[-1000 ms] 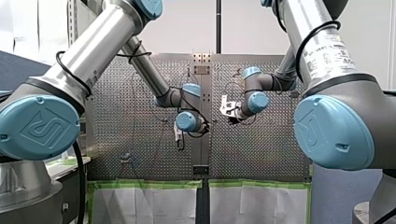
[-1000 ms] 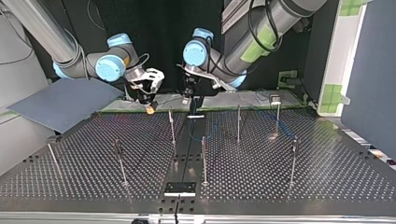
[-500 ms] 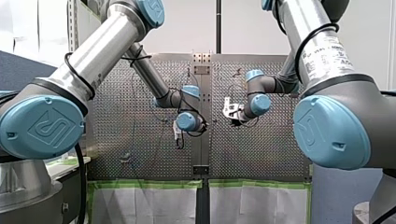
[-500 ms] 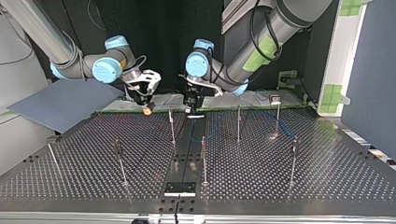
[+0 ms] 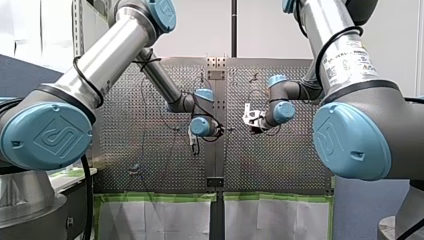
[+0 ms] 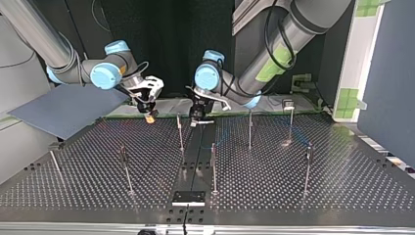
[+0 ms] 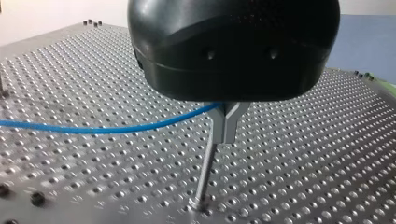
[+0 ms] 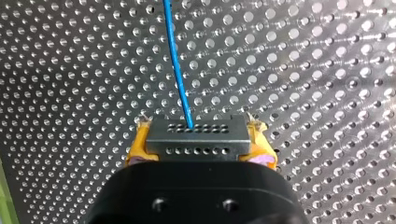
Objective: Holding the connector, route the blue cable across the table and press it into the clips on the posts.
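Now right end effector (image 8: 201, 145) clamps connector (image 8: 196, 136), cable (image 8: 177, 65) leading straight ahead from it; left end effector (image 7: 226, 125) pinches cable directly above a post (image 7: 205, 172) on the counter (image 7: 327, 163), so the press likely goes straight down.

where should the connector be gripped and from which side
Grip the connector by its two short ends, coming from behind, opposite the face where the cable leaves. It is a flat block, so the ends give parallel faces and the cable runs free ahead. My right gripper holds it this way, a yellow pad at each end.
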{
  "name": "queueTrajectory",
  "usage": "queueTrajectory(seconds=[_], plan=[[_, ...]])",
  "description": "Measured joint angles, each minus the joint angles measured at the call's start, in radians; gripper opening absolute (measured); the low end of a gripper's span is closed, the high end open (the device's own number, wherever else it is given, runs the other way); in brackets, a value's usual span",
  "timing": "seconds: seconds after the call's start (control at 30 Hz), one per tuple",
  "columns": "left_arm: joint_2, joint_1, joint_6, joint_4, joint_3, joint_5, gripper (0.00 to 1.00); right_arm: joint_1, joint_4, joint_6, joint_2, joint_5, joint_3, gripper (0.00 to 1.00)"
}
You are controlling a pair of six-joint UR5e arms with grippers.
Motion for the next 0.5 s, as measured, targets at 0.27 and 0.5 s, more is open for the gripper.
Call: queueTrajectory(seconds=[0.27,0.5], plan=[[-0.070,0.031,0.002,-0.049,0.073,0.015,0.00,-0.023,-0.008,0.006,0.003,-0.015,-0.007,0.00],[-0.083,0.048,0.017,-0.098,0.130,0.017,0.00,-0.045,-0.019,0.020,0.006,-0.027,-0.019,0.00]])
